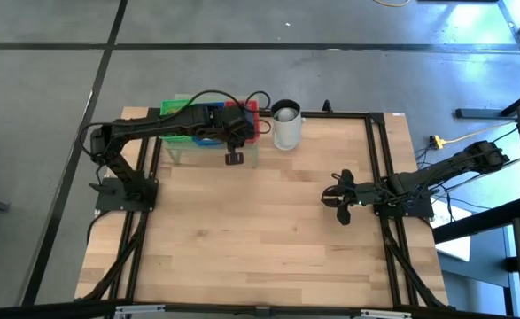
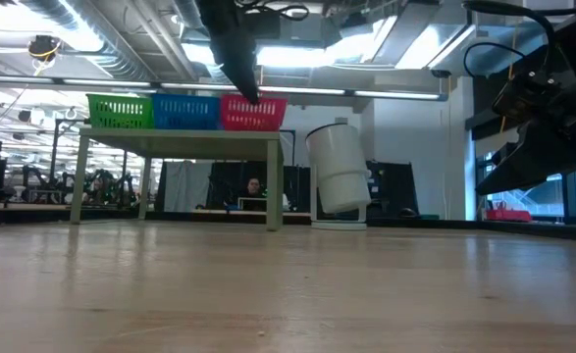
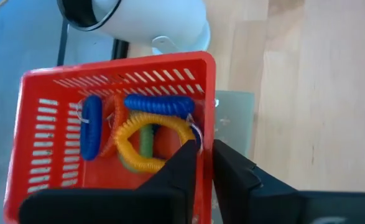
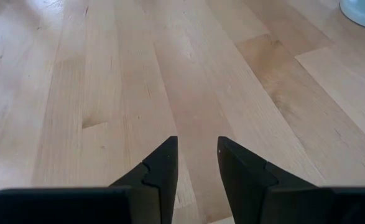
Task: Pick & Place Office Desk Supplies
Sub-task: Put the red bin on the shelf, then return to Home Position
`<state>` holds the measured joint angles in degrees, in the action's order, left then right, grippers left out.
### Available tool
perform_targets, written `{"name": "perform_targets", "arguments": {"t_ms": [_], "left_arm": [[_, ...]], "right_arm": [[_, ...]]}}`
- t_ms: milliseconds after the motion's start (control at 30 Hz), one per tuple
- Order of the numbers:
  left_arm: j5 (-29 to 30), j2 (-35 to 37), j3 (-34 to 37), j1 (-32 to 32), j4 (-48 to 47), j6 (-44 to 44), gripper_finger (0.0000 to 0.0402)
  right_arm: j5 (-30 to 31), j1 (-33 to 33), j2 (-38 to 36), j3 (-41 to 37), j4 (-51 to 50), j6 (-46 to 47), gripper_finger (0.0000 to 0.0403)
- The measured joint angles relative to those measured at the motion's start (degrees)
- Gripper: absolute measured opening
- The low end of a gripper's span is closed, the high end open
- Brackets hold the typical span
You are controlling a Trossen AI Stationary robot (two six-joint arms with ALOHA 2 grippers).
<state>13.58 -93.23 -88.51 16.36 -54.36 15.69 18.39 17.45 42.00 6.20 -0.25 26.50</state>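
A red basket [image 3: 45, 124] holds the office desk supplies in view: blue coiled bands [image 3: 157, 104], a yellow coiled ring [image 3: 146, 140], and green and orange pieces under them. It stands beside a blue basket [image 2: 184, 112] and a green one [image 2: 121, 111] on a pale green stand [image 2: 180, 143]. My left gripper [image 3: 206, 160] hangs over the red basket's rim nearest the table's middle, its fingers a narrow gap apart with nothing between them. My right gripper [image 4: 198, 155] waits open above bare wood at the table's right side [image 1: 337, 200].
A white cylindrical cup [image 1: 286, 126] stands just right of the baskets at the table's far edge. Black frame rails [image 1: 379, 177] run along the table's left and right sides. The wooden table top [image 1: 260, 230] stretches between the two arms.
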Motion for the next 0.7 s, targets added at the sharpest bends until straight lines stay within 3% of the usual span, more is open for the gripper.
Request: {"name": "perform_targets", "arguments": {"t_ms": [367, 700], "left_arm": [[0.36, 0.00, 0.00, -0.25, 0.16, 0.02, 0.0096], [7.29, 2.80, -2.11, -4.16, 0.16, 5.18, 0.0095]], "right_arm": [[0.02, 0.02, 0.00, 0.00, -0.02, -0.01, 0.0113], [0.05, 0.01, 0.00, 0.00, -0.03, 0.00, 0.0113]]}}
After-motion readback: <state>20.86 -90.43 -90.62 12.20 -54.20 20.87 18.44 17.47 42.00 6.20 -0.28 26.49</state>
